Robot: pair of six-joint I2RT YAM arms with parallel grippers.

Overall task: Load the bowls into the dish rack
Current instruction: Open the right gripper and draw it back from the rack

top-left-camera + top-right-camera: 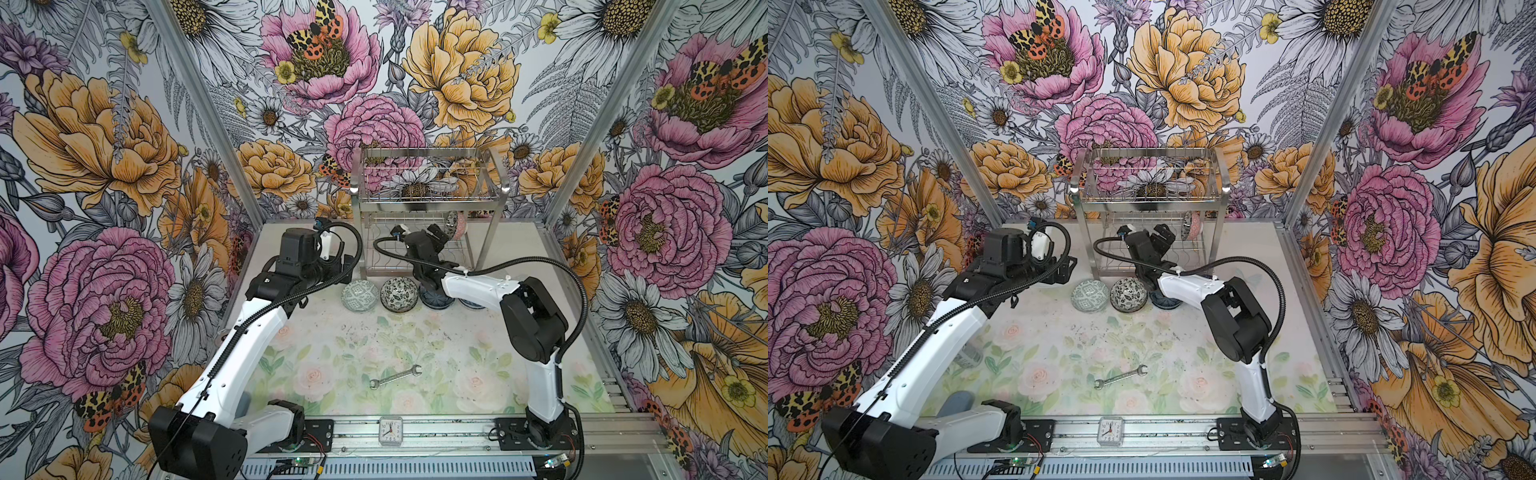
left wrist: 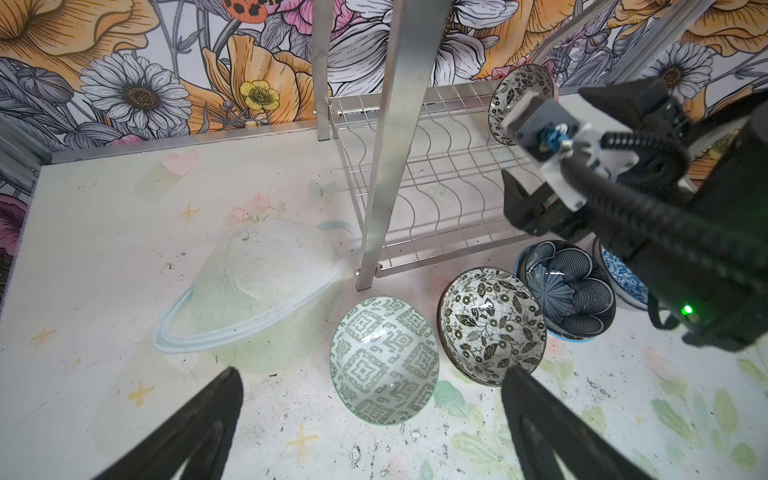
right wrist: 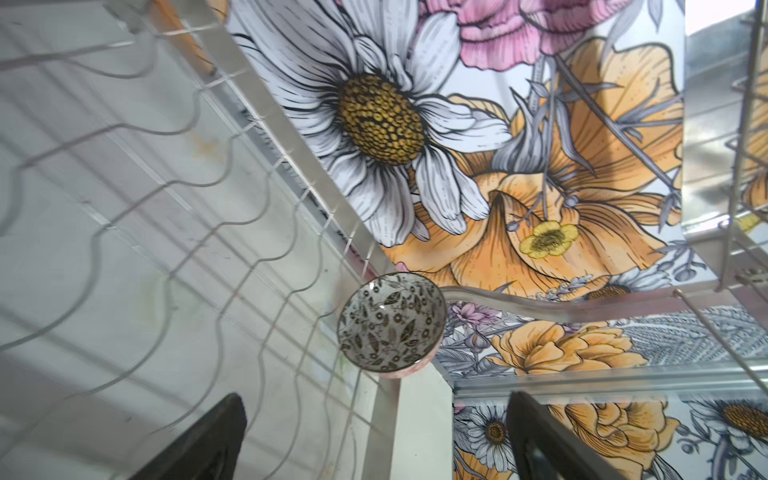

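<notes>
Early days: one pink-backed bowl (image 1: 453, 225) is loaded, standing on edge in a wavy slot near the right end of the dish rack's (image 1: 491, 232) lower shelf. The right tool (image 3: 374, 440) sits just in front of it, under the upper basket, jaws apart and gripping nothing. The left tool (image 2: 374, 432) hovers over the table (image 1: 415, 332), jaws apart too, by the green bowl (image 2: 384, 359).

Left to load, in a row before the rack, are the green bowl, the black-and-white bowl (image 2: 490, 324) just beside it, a dark blue stack (image 2: 569, 286) and a blue-and-white bowl (image 2: 619, 274) half hidden under the right arm.

Most slots look free. Room is tight though — basket overhead, and a front leg (image 2: 374, 232) just beside the green bowl. The open table lies toward the arm bases.
</notes>
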